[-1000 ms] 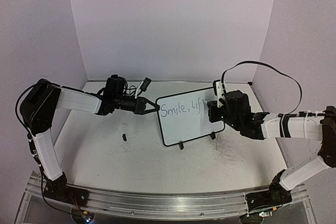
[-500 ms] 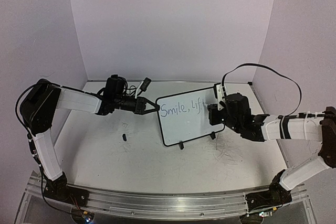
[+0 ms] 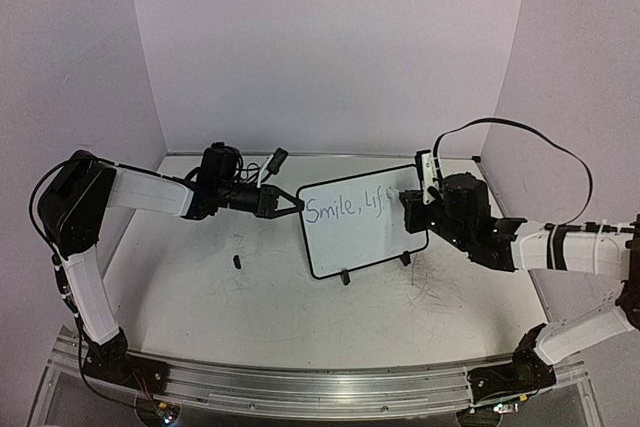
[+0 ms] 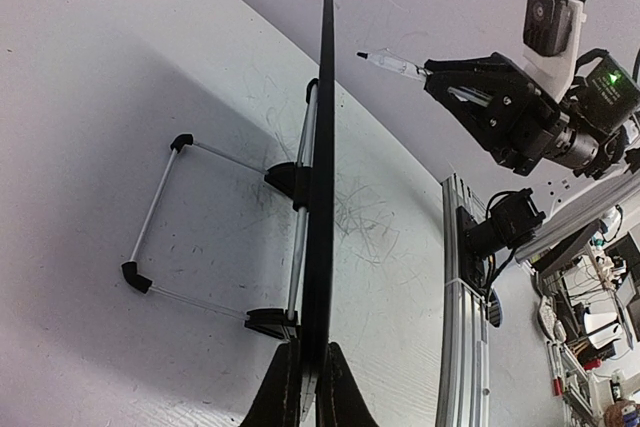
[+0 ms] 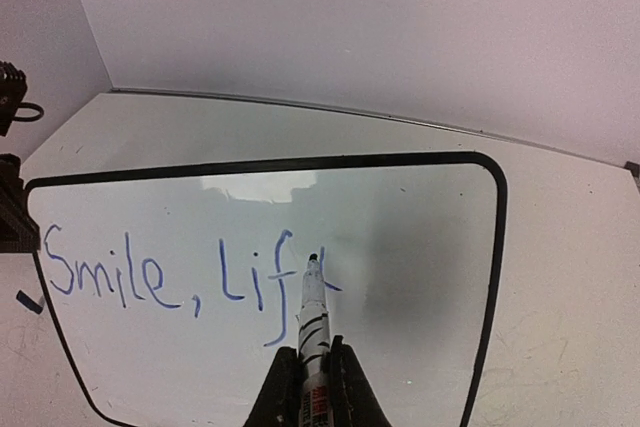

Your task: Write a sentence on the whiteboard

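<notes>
Whiteboard (image 3: 368, 239): we note a thin black frame with rounded corners and a glossy white face, with a glare patch (image 5: 255, 185) near the top edge. It stands upright on two black feet (image 3: 345, 277) near the middle of the table (image 3: 250, 297), face toward the arm bases. Its left edge is pinched in the left gripper (image 3: 296, 204). From the left wrist we see it edge-on, with a wire prop (image 4: 160, 207) running back from the feet.

Sentence (image 5: 150, 277): we read "Smile, Lif" plus one further stroke partly behind the marker (image 5: 312, 322). It is in blue-dark ink on one line, across the upper left of the face.
</notes>
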